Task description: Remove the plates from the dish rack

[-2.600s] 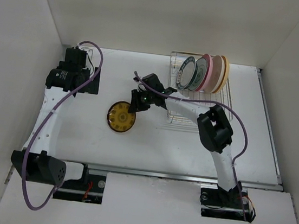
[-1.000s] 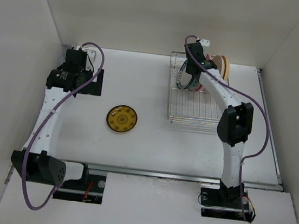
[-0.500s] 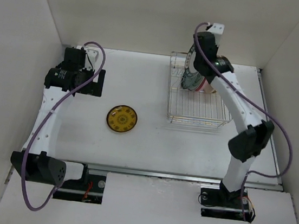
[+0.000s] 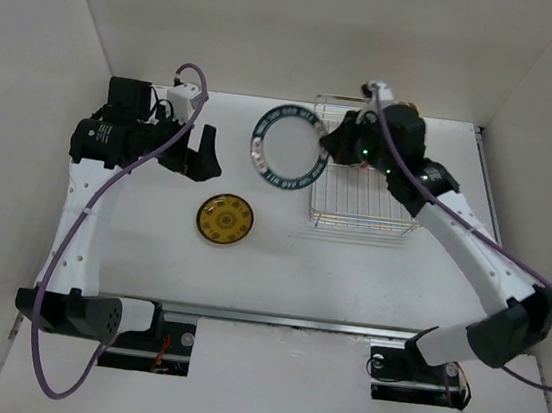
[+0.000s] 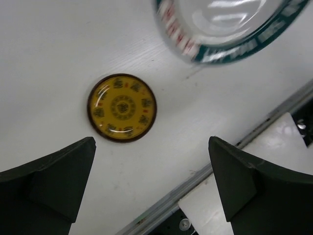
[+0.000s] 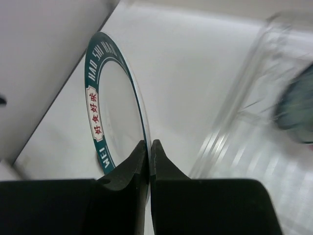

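Note:
My right gripper is shut on the rim of a white plate with a teal lettered border. It holds that plate in the air, left of the dish rack. The same plate shows blurred at the top of the left wrist view. A small yellow patterned plate lies flat on the table. My left gripper hangs open above the table, just up-left of the yellow plate. The right arm hides the back of the rack from above.
White walls close in the table on the left, back and right. A metal strip runs along the near edge. A blurred dark teal shape sits in the rack at the right of the right wrist view.
My right arm lifted the teal-bordered plate out of the rack and swung it left over the table. My left arm moved right, toward the middle, still open.

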